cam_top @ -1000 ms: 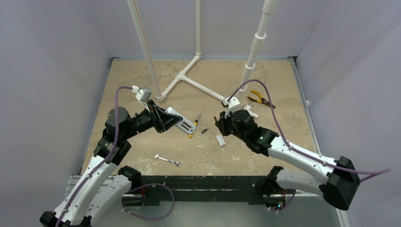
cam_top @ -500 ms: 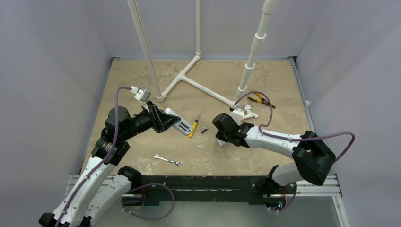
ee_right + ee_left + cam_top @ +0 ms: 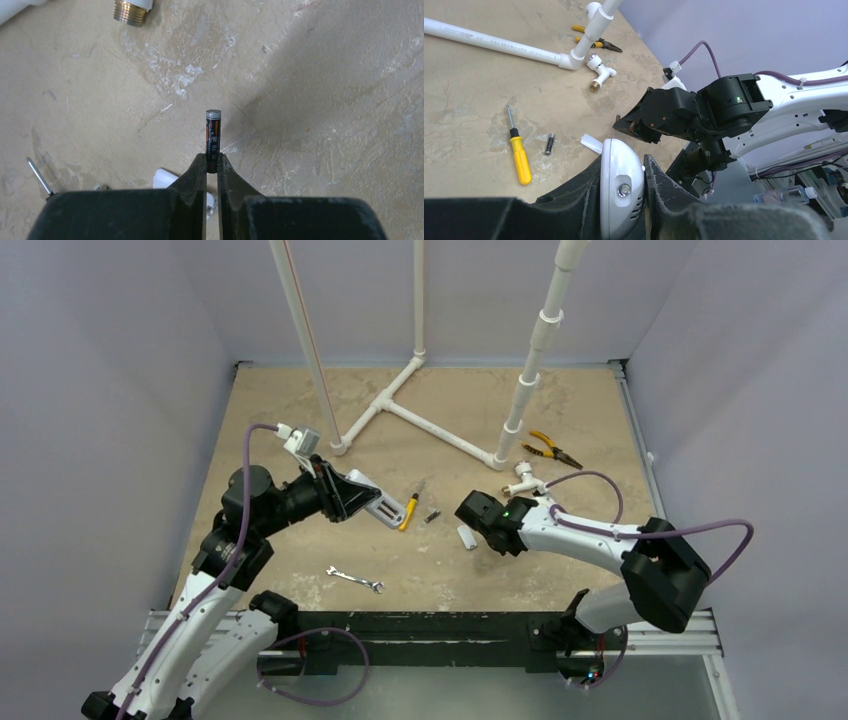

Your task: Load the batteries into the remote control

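My left gripper (image 3: 358, 496) is shut on the white remote control (image 3: 388, 504) and holds it off the table; in the left wrist view the remote (image 3: 621, 195) sits end-on between my fingers. My right gripper (image 3: 212, 163) is shut on the lower end of a black and orange battery (image 3: 213, 134), which sticks out above the tan table. From above, the right gripper (image 3: 478, 524) is right of the remote. A second battery (image 3: 432, 515) lies on the table between the arms. A small white cover piece (image 3: 466, 537) lies just below the right gripper.
A yellow-handled screwdriver (image 3: 408, 510) lies by the remote. A wrench (image 3: 355, 580) lies near the front. Yellow pliers (image 3: 550, 448) and a white fitting with a brass end (image 3: 523, 480) lie at the right. White PVC pipes (image 3: 430, 425) stand at the back.
My right arm has swung its elbow and wrist round, and its gripper has shifted slightly right, near the white cover piece. The left arm and remote have not moved.
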